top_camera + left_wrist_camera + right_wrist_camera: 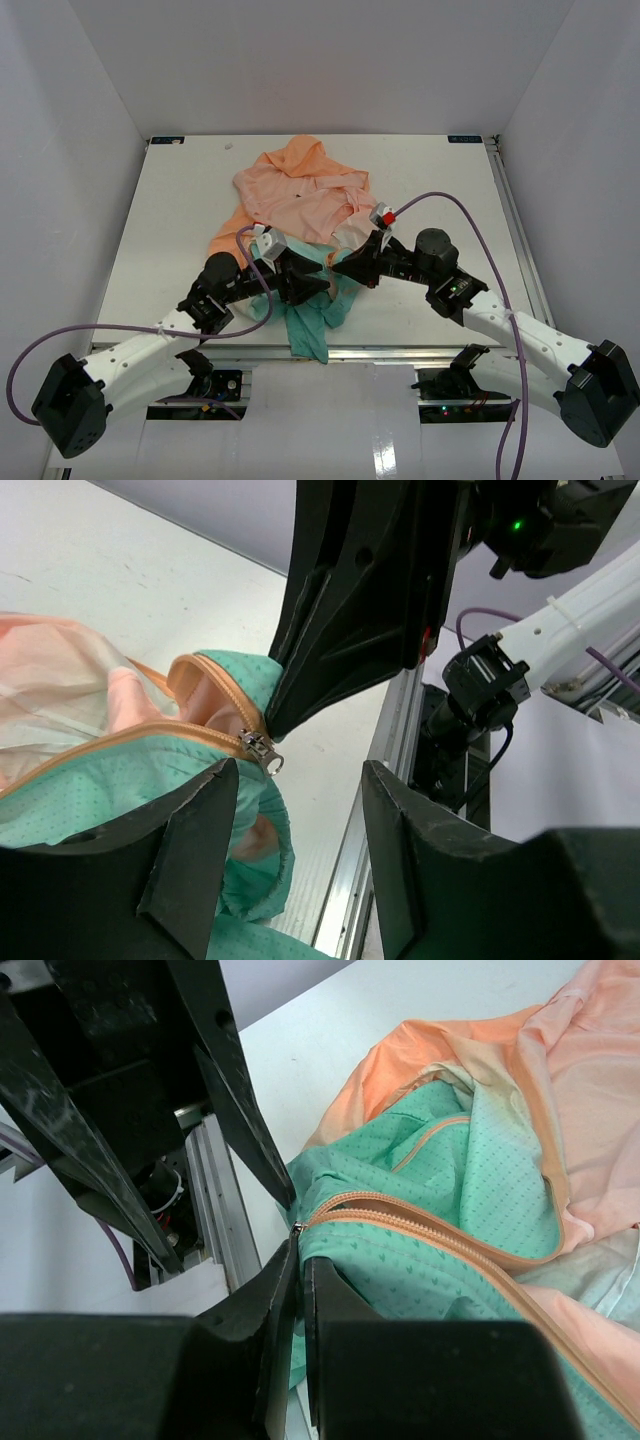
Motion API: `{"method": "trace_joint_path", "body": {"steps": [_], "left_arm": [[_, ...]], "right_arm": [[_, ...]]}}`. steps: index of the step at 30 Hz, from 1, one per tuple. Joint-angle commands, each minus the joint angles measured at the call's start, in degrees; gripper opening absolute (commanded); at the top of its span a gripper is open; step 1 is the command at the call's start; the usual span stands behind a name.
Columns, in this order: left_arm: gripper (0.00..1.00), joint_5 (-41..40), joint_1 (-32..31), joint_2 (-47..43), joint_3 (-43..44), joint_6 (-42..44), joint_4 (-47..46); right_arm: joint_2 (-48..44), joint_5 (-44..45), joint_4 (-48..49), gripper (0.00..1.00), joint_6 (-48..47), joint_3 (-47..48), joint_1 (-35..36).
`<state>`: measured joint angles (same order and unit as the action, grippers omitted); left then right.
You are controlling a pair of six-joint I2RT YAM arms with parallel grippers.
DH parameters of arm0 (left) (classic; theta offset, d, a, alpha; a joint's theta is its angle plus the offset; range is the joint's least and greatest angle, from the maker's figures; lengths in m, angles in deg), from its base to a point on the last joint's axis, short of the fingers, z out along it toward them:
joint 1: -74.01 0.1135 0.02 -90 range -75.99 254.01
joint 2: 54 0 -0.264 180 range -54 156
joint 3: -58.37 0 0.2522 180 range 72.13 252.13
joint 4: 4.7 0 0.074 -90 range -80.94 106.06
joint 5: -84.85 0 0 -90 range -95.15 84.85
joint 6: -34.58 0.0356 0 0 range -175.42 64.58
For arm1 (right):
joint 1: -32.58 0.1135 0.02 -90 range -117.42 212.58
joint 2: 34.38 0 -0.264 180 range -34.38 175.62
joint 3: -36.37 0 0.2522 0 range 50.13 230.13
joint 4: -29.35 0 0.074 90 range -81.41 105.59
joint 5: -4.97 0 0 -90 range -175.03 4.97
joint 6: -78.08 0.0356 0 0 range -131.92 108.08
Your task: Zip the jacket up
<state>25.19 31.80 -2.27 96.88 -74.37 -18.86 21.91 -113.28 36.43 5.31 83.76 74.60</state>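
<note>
Lying crumpled on the surface (150, 250), the jacket (300, 195) runs lengthwise from far to near, with its peach hood toward the far edge and its teal hem at the near edge. The left hand (297, 770) is spread wide and grips nothing, teal hem fabric beneath its fingers. The right hand (297, 1252) is pinched shut on the jacket at the zipper slider (256, 745).

White arms (530, 335) carry black joints (436, 250), black tools (322, 283) and purple cables (436, 195).

A robotics lab cell: bare white walls (80, 120) boxing in a white table (180, 200).
</note>
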Motion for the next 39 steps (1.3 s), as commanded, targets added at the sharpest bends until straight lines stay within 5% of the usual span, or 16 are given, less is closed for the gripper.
{"method": "trace_joint_path", "body": {"steps": [1,7,17,39], "left_arm": [[0.63,-4.15,-0.06,-6.0,0.95,-0.38,7.91],[0.59,-8.94,-0.83,-11.06,0.03,1.18,13.41],[0.49,-17.73,-8.49,-3.92,8.7,17.62,24.92],[0.52,-44.44,-20.77,3.5,7.12,31.05,15.27]], "right_arm": [[-1.27,-0.78,3.9,0.08,0.7,-0.07,0.23],[-0.54,-0.23,2.74,0.08,1.81,1.39,0.18],[0.58,1.46,2.33,0.08,8.28,2.52,0.17],[0.35,5.66,0.88,0.08,12.98,3.9,0.17]]}}
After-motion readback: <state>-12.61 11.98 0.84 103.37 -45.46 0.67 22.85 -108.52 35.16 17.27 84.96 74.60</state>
